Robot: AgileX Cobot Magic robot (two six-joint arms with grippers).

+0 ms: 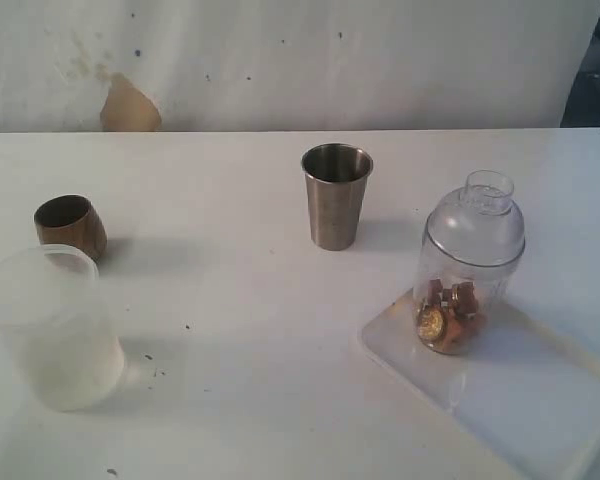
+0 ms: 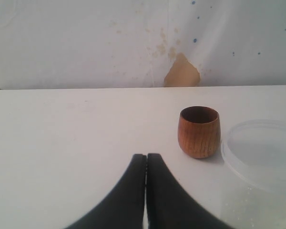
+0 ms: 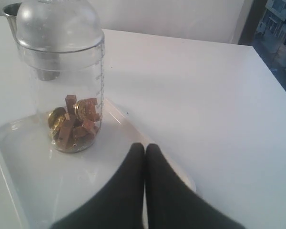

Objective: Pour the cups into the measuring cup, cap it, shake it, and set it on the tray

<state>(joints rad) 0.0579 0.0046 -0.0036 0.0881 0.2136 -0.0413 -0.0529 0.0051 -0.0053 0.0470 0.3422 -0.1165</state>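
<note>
Capped measuring cup, containing brown and gold pieces, upright on tray; left gripper and right gripper jaws pressed together, empty.

On the table, the wooden cup stands at mid-left, with the plastic cup just in front of it at lower left. A metal tumbler stands near the centre. At lower right lies the tray, carrying the measuring cup on its upper-left corner, a domed lid on top and small pieces inside.
</note>
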